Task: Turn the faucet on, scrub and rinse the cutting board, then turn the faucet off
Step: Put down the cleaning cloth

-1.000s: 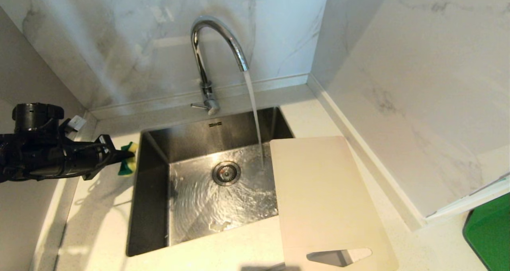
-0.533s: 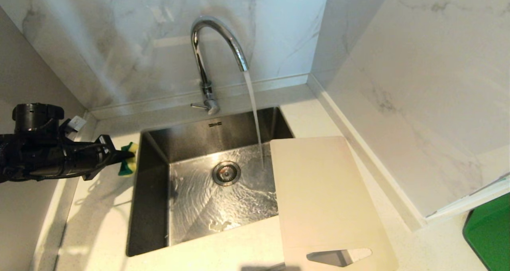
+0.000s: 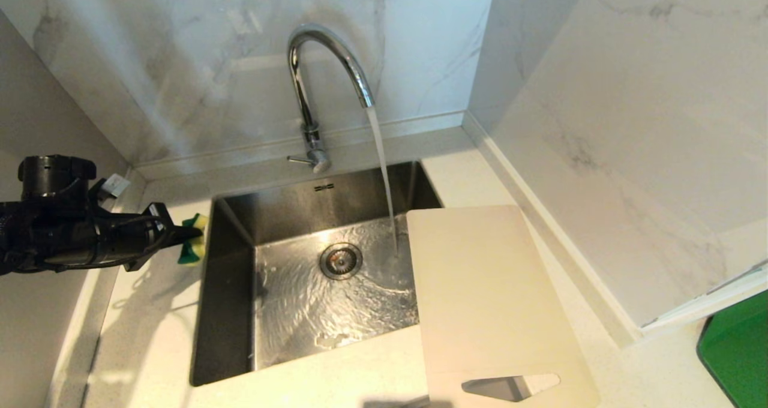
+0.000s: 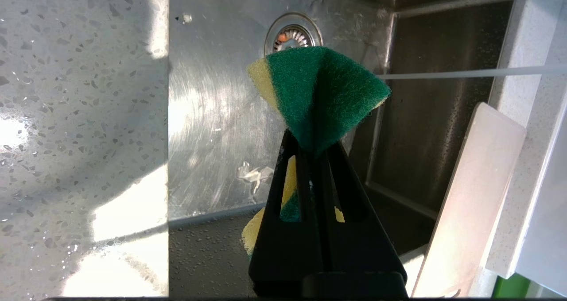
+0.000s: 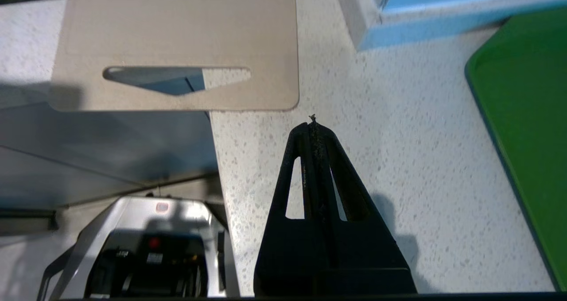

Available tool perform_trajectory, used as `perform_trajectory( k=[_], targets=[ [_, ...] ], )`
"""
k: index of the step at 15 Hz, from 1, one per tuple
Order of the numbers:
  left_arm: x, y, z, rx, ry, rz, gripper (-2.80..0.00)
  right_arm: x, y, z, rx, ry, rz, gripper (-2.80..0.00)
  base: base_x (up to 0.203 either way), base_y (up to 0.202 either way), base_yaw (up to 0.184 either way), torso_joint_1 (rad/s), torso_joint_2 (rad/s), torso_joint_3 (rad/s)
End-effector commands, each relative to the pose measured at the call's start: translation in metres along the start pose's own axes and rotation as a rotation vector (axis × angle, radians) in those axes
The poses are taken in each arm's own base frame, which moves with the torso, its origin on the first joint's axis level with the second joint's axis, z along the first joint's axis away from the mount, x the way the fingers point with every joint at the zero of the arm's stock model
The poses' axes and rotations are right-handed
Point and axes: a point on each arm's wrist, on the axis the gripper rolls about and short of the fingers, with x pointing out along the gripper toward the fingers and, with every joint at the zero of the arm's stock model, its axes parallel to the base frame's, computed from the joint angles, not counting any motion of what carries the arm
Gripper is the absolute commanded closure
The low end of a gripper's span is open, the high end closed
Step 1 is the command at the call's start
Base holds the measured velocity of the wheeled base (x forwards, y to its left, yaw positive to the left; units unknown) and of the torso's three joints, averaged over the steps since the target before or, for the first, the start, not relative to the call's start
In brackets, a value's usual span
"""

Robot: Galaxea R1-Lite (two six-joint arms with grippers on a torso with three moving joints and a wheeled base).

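Head view: water runs from the faucet point(image 3: 327, 66) into the sink point(image 3: 228, 288); the cutting board point(image 3: 486, 300) lies over its right side, well beyond my left tool point(image 3: 195, 235).

Left wrist: my left tool point(image 4: 312, 148) pinches the sponge point(image 4: 319, 97); I should carry it across, green face flat.

Right wrist: my right tool point(image 5: 312, 121) is closed, empty, just short of the board's slotted end.

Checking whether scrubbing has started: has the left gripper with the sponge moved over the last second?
No. The left gripper holds the sponge at the same spot beside the sink's left rim.
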Motion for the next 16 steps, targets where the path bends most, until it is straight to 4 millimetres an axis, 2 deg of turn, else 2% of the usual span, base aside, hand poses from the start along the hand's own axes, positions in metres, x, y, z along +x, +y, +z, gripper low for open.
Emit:
perform_trajectory(
  k=[1,4,16],
  targets=[
    [-0.001,-0.0006,0.001,0.0,-0.004,-0.004,0.0,-0.0086,0.0003,-0.0057,-0.012,-0.121,0.005,0.0,0.0,0.0,0.0,0.0,0.0,0.0],
    [-0.0021,-0.0016,0.0009,0.001,-0.006,-0.006,0.0,-0.0145,0.0005,-0.0093,-0.025,-0.206,-0.004,0.0,0.0,0.0,0.0,0.0,0.0,0.0],
    [-0.0013,0.0001,0.0002,0.003,-0.005,0.002,0.0,-0.0145,0.0006,-0.0092,-0.047,-0.207,0.002,0.0,0.0,0.0,0.0,0.0,0.0,0.0]
  ],
)
